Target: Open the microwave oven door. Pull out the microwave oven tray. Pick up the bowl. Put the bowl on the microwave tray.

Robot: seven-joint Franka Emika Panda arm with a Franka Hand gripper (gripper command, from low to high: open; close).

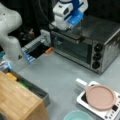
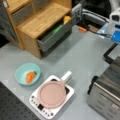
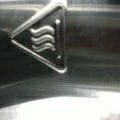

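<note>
On your left in a front view, the wooden cabinet (image 1: 18, 100) has its grey drawer (image 1: 37, 91) pulled open, and both front views show you the green and yellow items inside. Moving right, the bowl (image 1: 77, 116) barely peeks in at the near edge of the desk (image 1: 57, 72); in a front view the bowl (image 2: 27, 73) shows whole, with one orange piece (image 2: 30, 76) lying in it. Beside it you have one white flat appliance (image 2: 51, 98) carrying one pink disc (image 2: 51, 94). Further right, there's the microwave oven (image 1: 86, 46), its door (image 1: 71, 48) closed, three black knobs (image 1: 97, 56) in a column. The tool (image 1: 72, 26) is down on the oven's top front edge above the door; you cannot tell how far its fingers are spread. The wrist view fills with dark metal and a single embossed heat-warning triangle (image 3: 43, 40), seen nowhere else. The tray is not visible.
</note>
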